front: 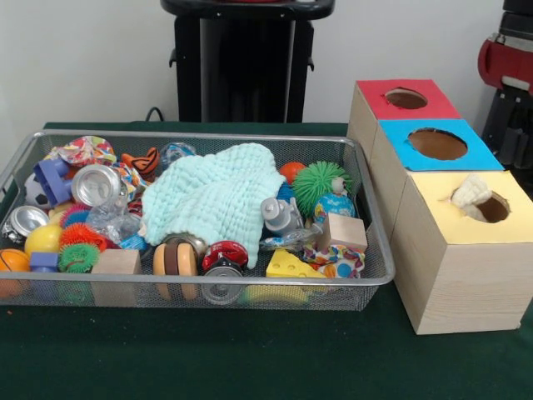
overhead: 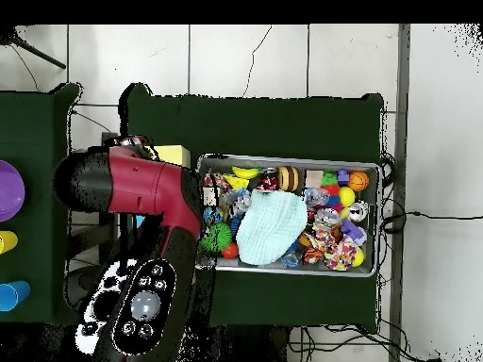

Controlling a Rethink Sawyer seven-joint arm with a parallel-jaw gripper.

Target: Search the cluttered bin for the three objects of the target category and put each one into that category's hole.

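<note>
A big crinkled cloth (front: 218,198) is spread over the middle of the wire basket (front: 200,138), with balls, cans, wooden blocks and a cheese toy (front: 291,265) packed all around it. Three boxes are lined up beside the basket. A cream cloth (front: 471,193) is stuck in the yellow box's hole (front: 491,207). A green worktop (front: 250,350) is seen underneath. The gripper can partly be seen.

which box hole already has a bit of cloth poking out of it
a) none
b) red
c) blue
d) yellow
d: a cream cloth piece pokes out of the round hole in the yellow-topped box, while the holes in the red box and the blue box look empty.
</note>
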